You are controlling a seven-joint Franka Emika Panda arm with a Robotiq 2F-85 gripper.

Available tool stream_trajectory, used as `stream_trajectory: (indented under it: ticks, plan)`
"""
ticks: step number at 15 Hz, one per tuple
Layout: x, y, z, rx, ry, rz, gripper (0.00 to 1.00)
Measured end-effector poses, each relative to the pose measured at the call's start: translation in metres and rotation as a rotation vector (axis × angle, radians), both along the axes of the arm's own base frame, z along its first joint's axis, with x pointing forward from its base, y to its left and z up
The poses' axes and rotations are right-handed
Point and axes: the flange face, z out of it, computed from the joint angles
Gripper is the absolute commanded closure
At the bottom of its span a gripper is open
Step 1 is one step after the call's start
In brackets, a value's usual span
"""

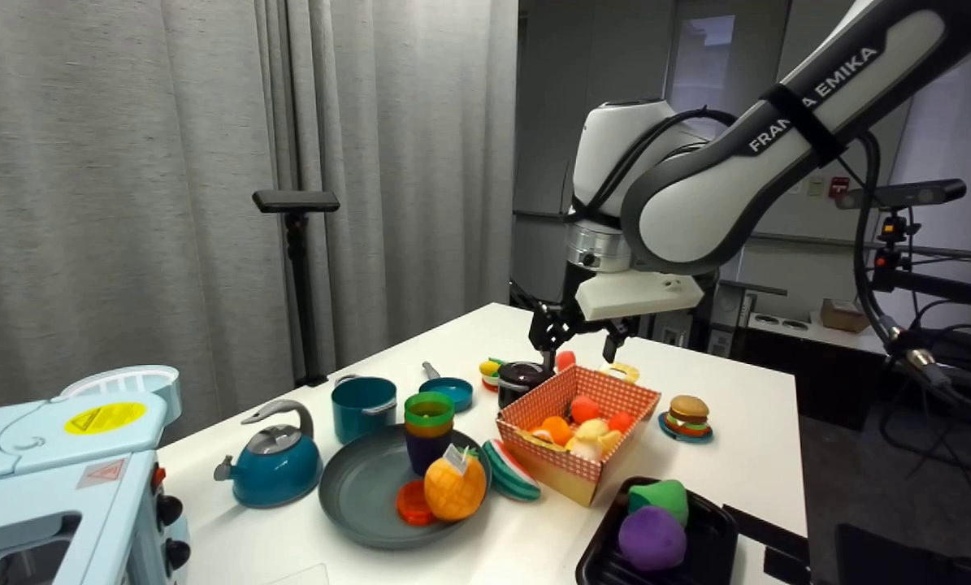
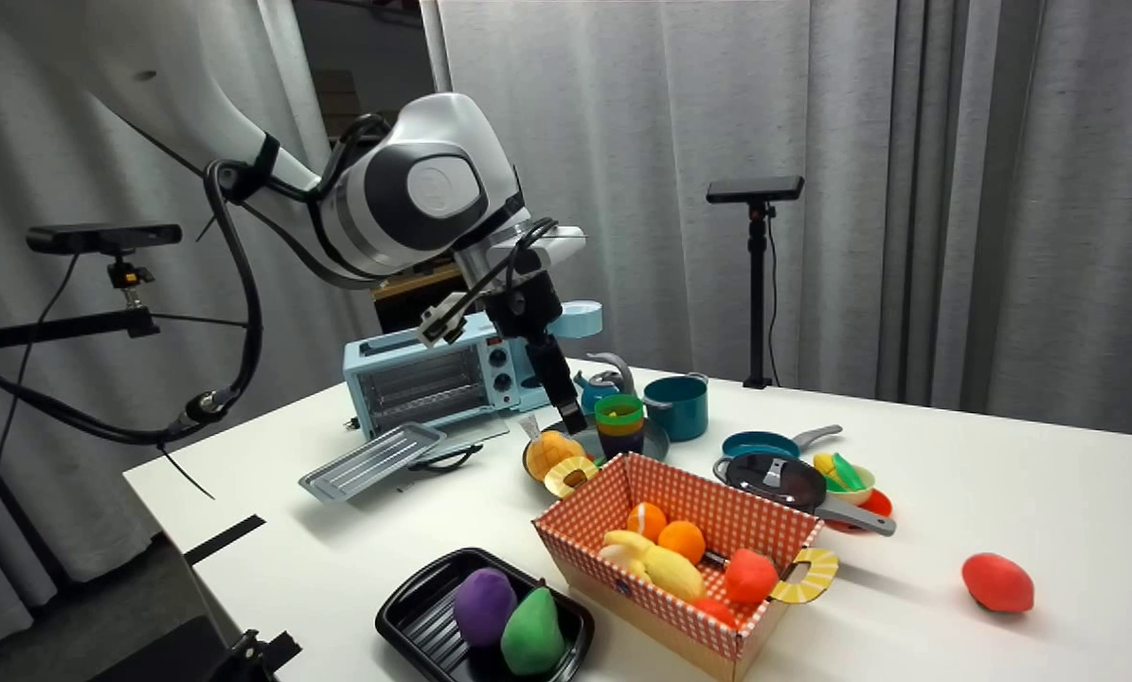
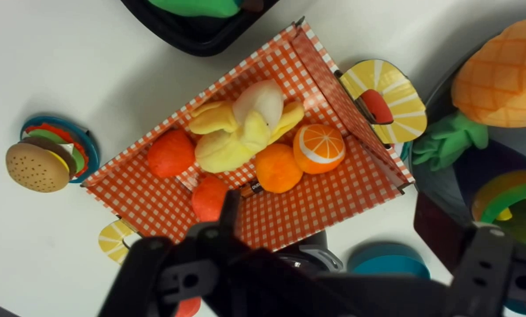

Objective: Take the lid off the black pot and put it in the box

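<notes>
Gripper (image 1: 580, 361) spread, empty | Lid (image 2: 783, 481) caps black pot (image 1: 508, 395), 5 o'clock of box (image 3: 298, 212), wrist view | I'd centre, lift level

In an exterior view, pincer (image 1: 579, 357) hangs jaws apart, seen past the far rim of the checked box (image 1: 546, 470); gap to the black pot (image 1: 508, 397) can't be judged. Lid (image 1: 523, 373) on pot, pot just behind box. Box holds toy fruit (image 1: 584, 409). Burger (image 1: 688, 409) on small plate (image 1: 686, 439) to the right. Nearer, black tray (image 1: 711, 530) with purple toy (image 1: 652, 538) and green toy (image 1: 665, 497). To the left: watermelon slice (image 1: 511, 473), grey dish (image 1: 361, 497) with stacked cups (image 1: 429, 435) and pineapple (image 1: 455, 487), teal pot (image 1: 363, 413), teal kettle (image 1: 278, 470). White counter (image 1: 749, 459) underneath.
</notes>
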Motion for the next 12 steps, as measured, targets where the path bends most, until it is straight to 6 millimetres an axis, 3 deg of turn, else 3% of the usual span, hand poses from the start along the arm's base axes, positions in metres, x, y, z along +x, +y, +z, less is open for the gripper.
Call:
stream_trajectory:
  ticks: [6, 12]
  plan:
    - [0.01, -0.008, 0.003, 0.012, 0.004, 0.077, 0.0]
    - [0.072, -0.08, 0.026, -0.008, -0.055, 0.072, 0.0]
